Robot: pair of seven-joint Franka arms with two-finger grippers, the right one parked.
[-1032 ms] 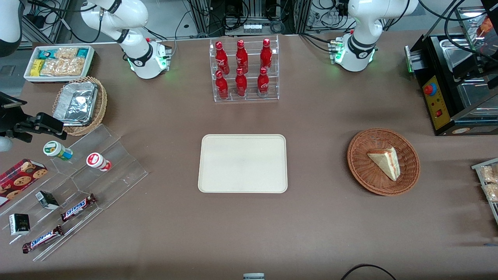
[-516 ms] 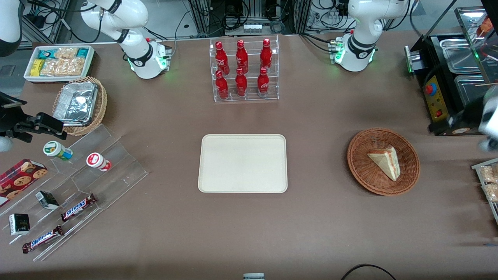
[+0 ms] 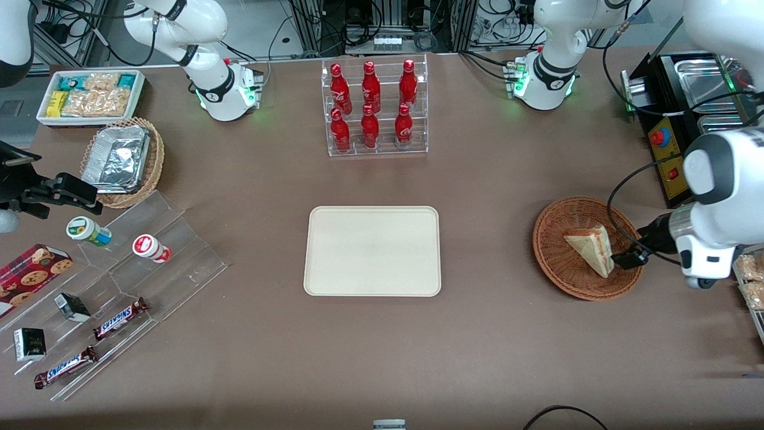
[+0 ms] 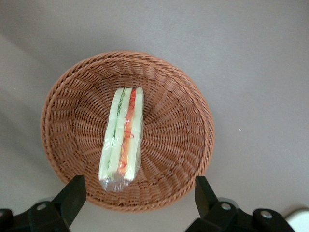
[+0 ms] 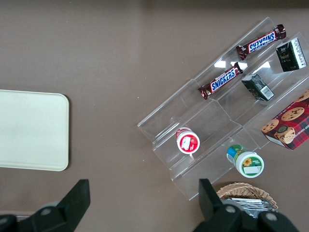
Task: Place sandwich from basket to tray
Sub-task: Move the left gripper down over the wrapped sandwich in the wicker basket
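Hovering spread-fingered, gripper [image 4: 137, 193] overhangs basket [image 4: 188, 96] rim beside sandwich [image 4: 123, 137].

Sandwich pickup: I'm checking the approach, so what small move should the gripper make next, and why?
Probably lower straight down over the sandwich. The gripper hangs open above the basket, its fingers set wider than the sandwich, which lies in the basket untouched. The tray is bare, so grasping comes first.

Desk [image 3: 507, 358]: brown surface. Tray [image 3: 372, 251] lies at centre. Basket [image 3: 588, 248] sits toward the working arm's edge, tool [image 3: 627, 254] above its rim. Bottle rack [image 3: 376, 107] stands near the arm-base edge. Clear stepped stand [image 3: 128, 280] toward the parked arm's edge.
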